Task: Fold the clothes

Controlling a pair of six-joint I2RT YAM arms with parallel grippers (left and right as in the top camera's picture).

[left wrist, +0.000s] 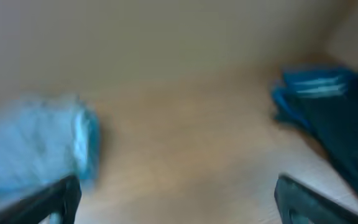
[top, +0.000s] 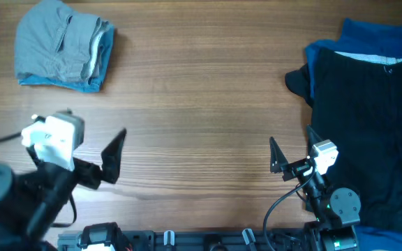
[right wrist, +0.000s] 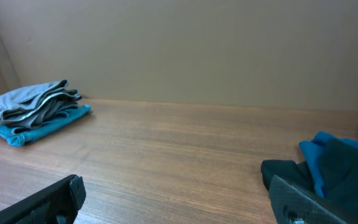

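Observation:
A folded stack lies at the table's far left: grey shorts (top: 54, 38) on top of a light-blue garment (top: 89, 85). It also shows in the right wrist view (right wrist: 36, 102) and, blurred, in the left wrist view (left wrist: 33, 146). A black garment (top: 368, 118) lies spread at the right over a royal-blue garment (top: 372, 35). My left gripper (top: 110, 157) is open and empty over bare wood (left wrist: 176, 186). My right gripper (top: 292, 150) is open and empty beside the black garment's left edge (right wrist: 176, 186).
The wooden table (top: 201, 97) runs between the two piles. A plain wall (right wrist: 185, 43) stands behind the table. Arm bases and cables sit along the front edge (top: 187, 240).

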